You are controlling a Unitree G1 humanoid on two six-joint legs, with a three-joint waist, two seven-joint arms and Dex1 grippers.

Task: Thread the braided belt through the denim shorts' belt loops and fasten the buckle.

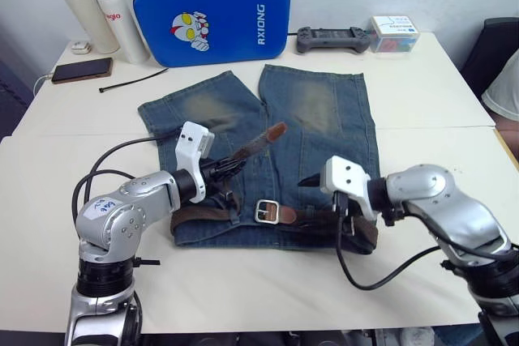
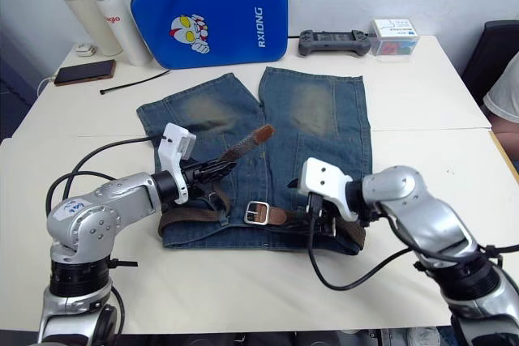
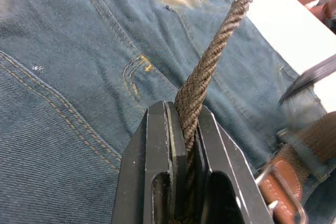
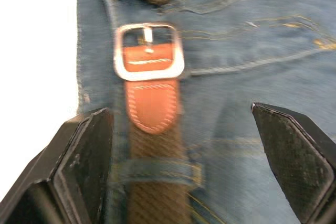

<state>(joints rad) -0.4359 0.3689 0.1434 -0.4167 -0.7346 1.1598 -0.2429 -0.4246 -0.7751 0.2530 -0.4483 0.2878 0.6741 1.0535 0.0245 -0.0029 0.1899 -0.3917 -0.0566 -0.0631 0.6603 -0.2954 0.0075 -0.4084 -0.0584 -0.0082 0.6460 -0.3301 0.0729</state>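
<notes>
Left wrist view is showing you the left gripper with its jaws pinched tight on the braided belt, the strap rising out from between the fingers and slanting away over the denim shorts. From the head camera you are seeing that free end sticking up and tilting toward the far side, its lighter tip hanging over the middle of the shorts, clear of the cloth.

Your right gripper is standing with its jaws spread wide, holding nothing, one finger on each side of the belt where it is running along the waistband. The buckle is lying flat just ahead of those fingers, with a tan leather tab behind it and a belt loop crossing the strap nearer the fingers.

You are working at the near edge of the shorts: the waistband is facing you, the legs pointing away. Bare desk is lying open between the waistband and the near edge, and to both sides of the shorts.

Farther out, a black cable tie and a phone are lying left of the legs, two bottles and a blue case along the back, with a game controller and a small box to their right.
</notes>
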